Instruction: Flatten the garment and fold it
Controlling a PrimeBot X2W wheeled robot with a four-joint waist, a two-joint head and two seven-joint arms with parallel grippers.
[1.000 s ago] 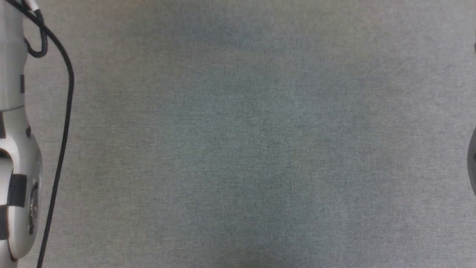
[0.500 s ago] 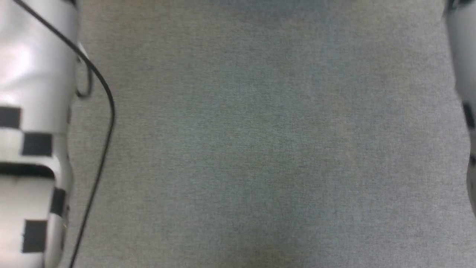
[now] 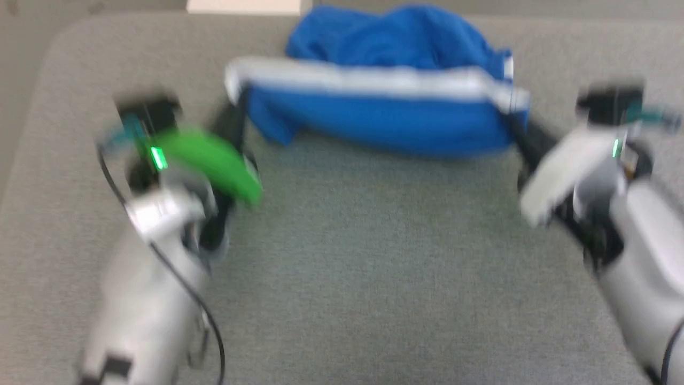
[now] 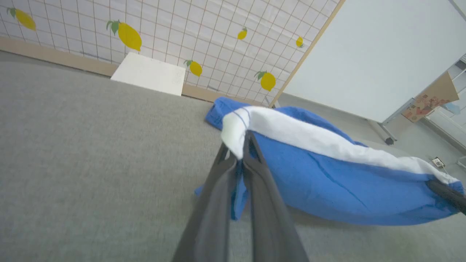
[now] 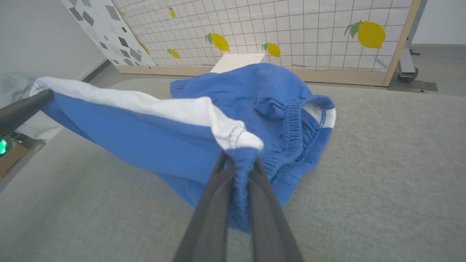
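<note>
The left hand (image 4: 238, 147) is clenching its two dark fingers on one corner of the garment (image 4: 327, 182), right where the white trim is ending. The right hand (image 5: 238, 162) is doing the same at the opposite corner, its fingers squeezing a bunched bit of blue cloth just under the white band. Between the two hands the white-trimmed edge is being stretched into a fairly straight line and is hanging a little above the desk (image 3: 342, 278). The rest of the bright blue shorts is sagging away from that line and lying in a soft heap on the far part of the desk, with the gathered elastic waistband resting there in loose folds.

The cloth is looking light, thin and very limp: it is drooping wherever it is not being held and is wrinkling easily. It is likely needing a hold at two corners at once, as now, since a single pinch would probably let it collapse into a bundle. The seamed corners and the thicker elastic band are seeming the surest places to grip; nothing about it is looking fragile or slippery.

Counting: one garment, two hands, one grey cloth-covered desk, and one white box (image 4: 149, 74) lying beyond the desk's far edge, near a lemon-patterned wall (image 5: 291, 29).
</note>
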